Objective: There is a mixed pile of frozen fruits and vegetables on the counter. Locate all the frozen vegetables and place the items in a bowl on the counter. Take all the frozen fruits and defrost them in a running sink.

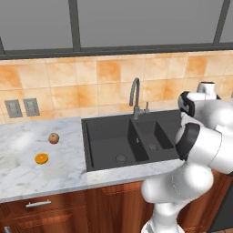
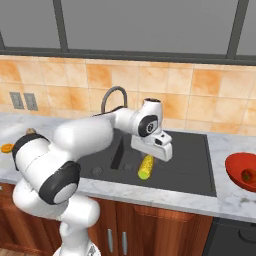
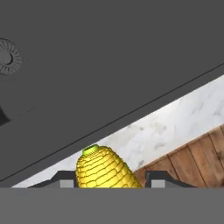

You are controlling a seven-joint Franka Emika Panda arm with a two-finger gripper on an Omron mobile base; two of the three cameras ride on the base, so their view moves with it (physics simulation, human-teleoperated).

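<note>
The marble counter (image 2: 220, 192) ran wall to wall, with the black sink (image 2: 187, 165) set in its middle. Your red bowl (image 2: 241, 172) waited at the far right, already holding a dark red item (likely the tomato). Your gripper (image 2: 148, 161) hung over the sink's near edge, jaws partly closed around the corn cob (image 2: 146, 167), green end down. You needed to hold that squeeze, keep the cob high, and swing right until it stood over the bowl before letting go.

The corn cob (image 2: 146, 167) hangs over the sink (image 2: 190, 150). Left of the sink, 2 fruits (image 1: 53, 138) lie on the table (image 1: 27, 173); right of it sits the bowl (image 2: 241, 171).
</note>
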